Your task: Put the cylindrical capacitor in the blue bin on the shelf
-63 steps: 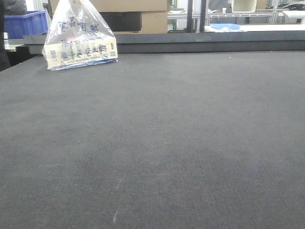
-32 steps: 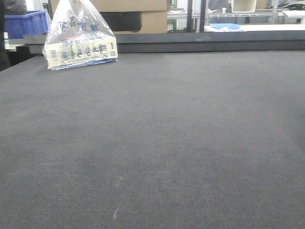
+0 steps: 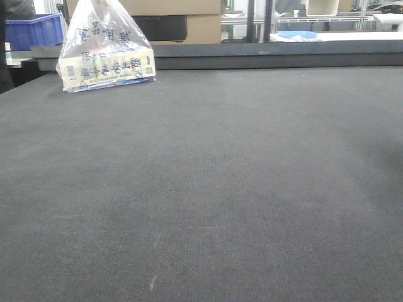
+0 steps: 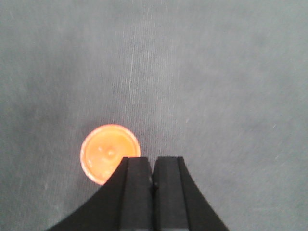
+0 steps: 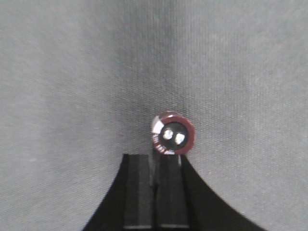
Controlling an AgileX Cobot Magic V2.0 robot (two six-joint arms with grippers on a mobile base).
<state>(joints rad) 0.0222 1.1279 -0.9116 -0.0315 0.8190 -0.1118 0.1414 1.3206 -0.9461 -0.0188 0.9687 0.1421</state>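
Note:
The cylindrical capacitor (image 5: 173, 134) is seen end-on in the right wrist view: a red-brown sleeve, a white stripe and two shiny terminals. It stands on the grey mat just past the tip of my right gripper (image 5: 155, 161), which is shut; I cannot tell whether they touch. My left gripper (image 4: 153, 163) is shut and empty, beside an orange round disc (image 4: 109, 151). A blue bin (image 3: 34, 30) stands beyond the table's far left corner. The shelf with the steel rail and white rollers is not in view. Neither gripper shows in the front view.
A clear plastic bag (image 3: 106, 50) holding a printed pack stands at the far left of the dark mat (image 3: 208, 176). Cardboard boxes (image 3: 189, 22) and metal framing (image 3: 258, 22) stand behind the table's raised back edge. Another blue thing (image 3: 296, 34) lies at the back right.

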